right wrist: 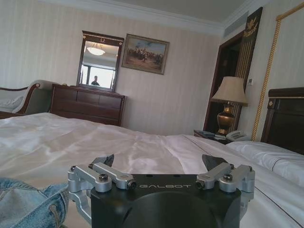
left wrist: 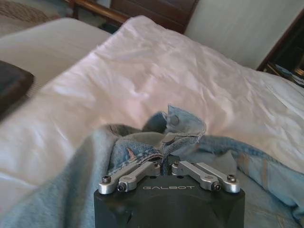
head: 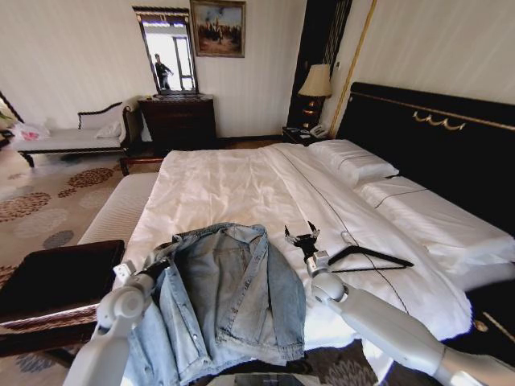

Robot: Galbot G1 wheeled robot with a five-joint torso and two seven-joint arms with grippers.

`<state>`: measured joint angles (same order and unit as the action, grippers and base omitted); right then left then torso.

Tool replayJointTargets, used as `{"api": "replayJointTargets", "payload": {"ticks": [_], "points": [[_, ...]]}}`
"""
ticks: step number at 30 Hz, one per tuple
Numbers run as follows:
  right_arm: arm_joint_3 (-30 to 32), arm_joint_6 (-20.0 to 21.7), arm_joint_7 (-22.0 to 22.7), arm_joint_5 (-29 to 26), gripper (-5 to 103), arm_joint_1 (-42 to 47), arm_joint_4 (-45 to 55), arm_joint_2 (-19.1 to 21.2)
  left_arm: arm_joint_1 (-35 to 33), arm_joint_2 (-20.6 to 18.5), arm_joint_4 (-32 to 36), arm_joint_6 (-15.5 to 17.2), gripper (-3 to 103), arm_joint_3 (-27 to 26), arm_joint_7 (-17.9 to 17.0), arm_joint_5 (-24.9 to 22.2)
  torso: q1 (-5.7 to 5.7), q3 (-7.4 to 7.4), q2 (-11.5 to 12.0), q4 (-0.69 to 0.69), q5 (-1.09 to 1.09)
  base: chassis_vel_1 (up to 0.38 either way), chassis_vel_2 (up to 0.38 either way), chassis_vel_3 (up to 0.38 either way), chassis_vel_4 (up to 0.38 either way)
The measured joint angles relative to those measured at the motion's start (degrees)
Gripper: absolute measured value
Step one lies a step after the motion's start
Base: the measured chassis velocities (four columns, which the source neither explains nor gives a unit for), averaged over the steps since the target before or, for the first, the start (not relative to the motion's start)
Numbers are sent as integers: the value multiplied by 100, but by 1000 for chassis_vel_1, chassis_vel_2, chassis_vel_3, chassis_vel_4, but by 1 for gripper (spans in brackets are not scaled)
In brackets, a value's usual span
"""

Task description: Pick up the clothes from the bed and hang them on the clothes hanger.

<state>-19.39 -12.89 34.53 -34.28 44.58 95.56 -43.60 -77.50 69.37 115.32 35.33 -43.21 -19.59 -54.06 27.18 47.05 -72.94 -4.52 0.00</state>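
Note:
The clothes, a light blue denim jacket (head: 229, 297), lie spread over the foot of the bed (head: 233, 185) with its white sheets. My left gripper (head: 166, 259) is at the jacket's left edge near the collar. In the left wrist view that gripper (left wrist: 165, 164) is shut on a fold of the jacket (left wrist: 185, 130). My right gripper (head: 302, 236) hovers open just right of the jacket, and nothing sits between its fingers (right wrist: 107, 160). The black clothes hanger (head: 372, 258) lies flat on the sheet to the right of that gripper. A corner of the jacket (right wrist: 28, 204) shows in the right wrist view.
A dark bench (head: 56, 277) stands by the bed's left foot corner. White pillows (head: 352, 161) lie against the black headboard (head: 434, 137). Farther off are a lamp (head: 315, 83) on a nightstand, a dark dresser (head: 179, 121) and a white daybed (head: 72, 138).

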Motion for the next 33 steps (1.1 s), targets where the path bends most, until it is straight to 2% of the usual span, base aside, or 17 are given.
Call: {"api": "replayJointTargets", "payload": {"ticks": [6,14,18,23,26,28,29,30,33], "points": [[66,-16,-21,34,100,85,39,25,-222,-98,11,69,5,-401,99,3,0,0,0,0,1,0,0,0,0],[69,-29,-42,68,100,93,99,44,-422,-228,-662,62,5,-470,536,128,0,0,0,1,1,0,0,0,0],[64,-29,-41,68,100,86,154,60,-369,-176,-1016,-16,5,-431,569,351,0,0,0,1,0,0,0,0,0],[108,-46,-41,68,100,134,186,98,-354,-137,-1118,-155,5,-389,495,470,0,0,0,1,0,0,0,0,0],[198,-120,-97,45,100,219,227,141,-396,-89,-974,-581,4,-362,412,577,0,0,0,1,0,0,0,0,0],[260,-220,-207,1,100,280,270,174,-480,-68,-814,-904,14,-341,241,747,0,0,0,0,1,0,0,0,0],[301,-269,-273,-40,100,313,299,185,-543,-59,-740,-1064,14,-325,133,832,0,0,0,1,1,0,0,0,0],[301,-269,-273,-40,100,313,299,185,-543,-59,-740,-1064,14,-325,133,832,0,0,0,1,1,0,0,0,0],[442,-428,-477,-235,100,408,413,200,-813,1,-474,-1501,30,-304,-48,1095,-2,0,0,2,1,0,0,0,0]]}}
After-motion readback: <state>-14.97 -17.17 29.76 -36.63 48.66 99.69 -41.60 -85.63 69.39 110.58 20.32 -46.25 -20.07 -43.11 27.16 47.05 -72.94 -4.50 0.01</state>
